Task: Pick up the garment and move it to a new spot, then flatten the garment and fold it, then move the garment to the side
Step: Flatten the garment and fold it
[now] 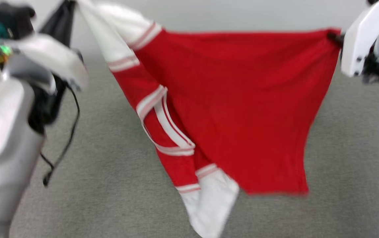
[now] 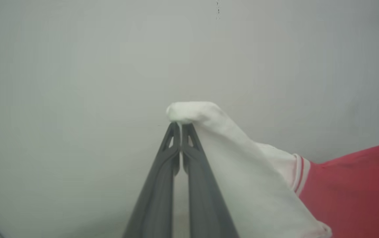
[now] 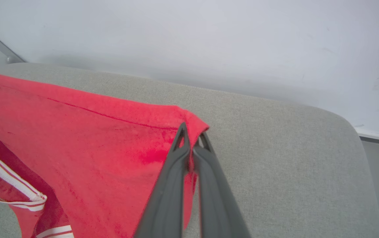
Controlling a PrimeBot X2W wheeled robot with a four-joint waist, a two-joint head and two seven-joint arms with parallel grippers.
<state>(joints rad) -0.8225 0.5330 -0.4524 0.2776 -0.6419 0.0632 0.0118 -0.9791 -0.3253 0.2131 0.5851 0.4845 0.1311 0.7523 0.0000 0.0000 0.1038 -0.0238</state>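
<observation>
Head view is blurred; left tool point(image 2: 180, 125) and right tool point(image 3: 192, 136) clamp the garment point(image 1: 242, 109).

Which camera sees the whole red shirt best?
The head view: the garment hangs spread out, nearly whole. The left wrist view shows its white sleeve pinched in the left pincer; the right wrist view shows a red corner in the right pincer.

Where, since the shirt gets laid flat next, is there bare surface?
The grey surface lies bare between the garment and the left arm, and between the garment and the right arm. The middle is crowded: the garment hangs there.
</observation>
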